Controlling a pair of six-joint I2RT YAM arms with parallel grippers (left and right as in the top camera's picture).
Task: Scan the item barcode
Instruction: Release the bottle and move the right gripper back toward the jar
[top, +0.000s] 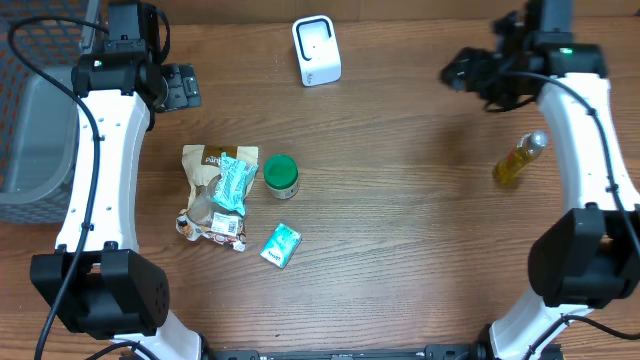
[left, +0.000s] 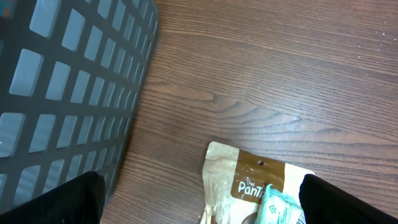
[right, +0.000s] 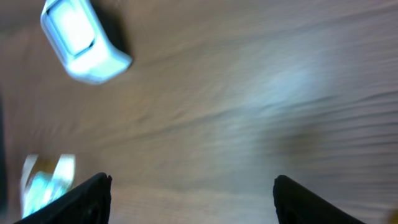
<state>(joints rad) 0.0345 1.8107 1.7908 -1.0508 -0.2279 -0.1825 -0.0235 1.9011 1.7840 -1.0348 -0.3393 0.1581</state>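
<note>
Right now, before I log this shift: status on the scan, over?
Left gripper open, empty. Right gripper open, empty. Yellow bottle stands on table, unheld. Scanner at far edge; nothing blocks it.

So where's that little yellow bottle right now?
In the overhead view the bottle stands on the right side of the table, close beside the right arm and well right of the white scanner.

My left arm (top: 100, 170) and right arm (top: 590, 130) wear white tubular shells between black joint housings (top: 100, 295). Black cables (top: 60, 285) loop alongside and small green lights (top: 566, 50) glow. My left gripper (left: 202, 202) has matte black fingers (left: 56, 202).
</note>
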